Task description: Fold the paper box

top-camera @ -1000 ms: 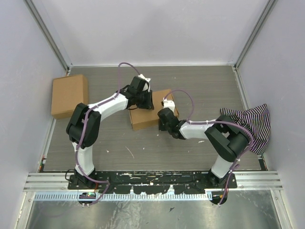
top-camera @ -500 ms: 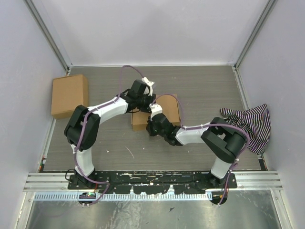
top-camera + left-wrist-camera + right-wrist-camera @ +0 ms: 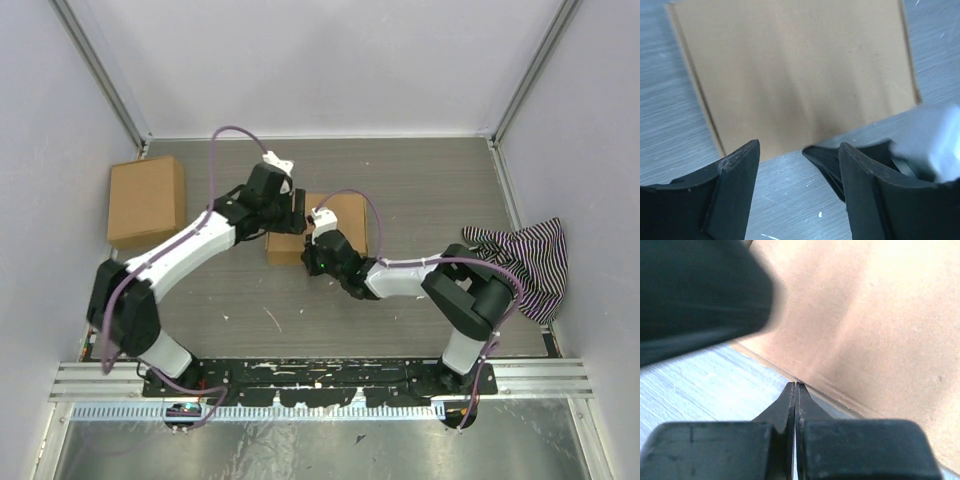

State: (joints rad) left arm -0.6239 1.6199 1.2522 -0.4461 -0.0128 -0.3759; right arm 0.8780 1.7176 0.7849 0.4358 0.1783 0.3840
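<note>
The paper box (image 3: pixel 345 215) is lying flat on the table (image 3: pixel 430 180), directly ahead of both claws. The left claw (image 3: pixel 799 147) is hovering with its fingers spread wide, and the box's near edge is sitting just beyond the fingertips, with the brown panel stretching away in front of them. The right claw (image 3: pixel 795 390) is coming in from the opposite side with its fingers pressed together into a thin wedge. That tip is meeting the box's lower edge where it rests on the table. From the blurred wrist view, I cannot tell whether it is slipping under the cardboard or only touching it.

The box is likely light and fairly stiff across its panels but willing to bend along its creases. Being so light, it is liable to slide on the smooth table when pushed, so one claw should be bracing it. The best hold is probably a free edge or flap, pinched near a crease, not the broad flat face.
</note>
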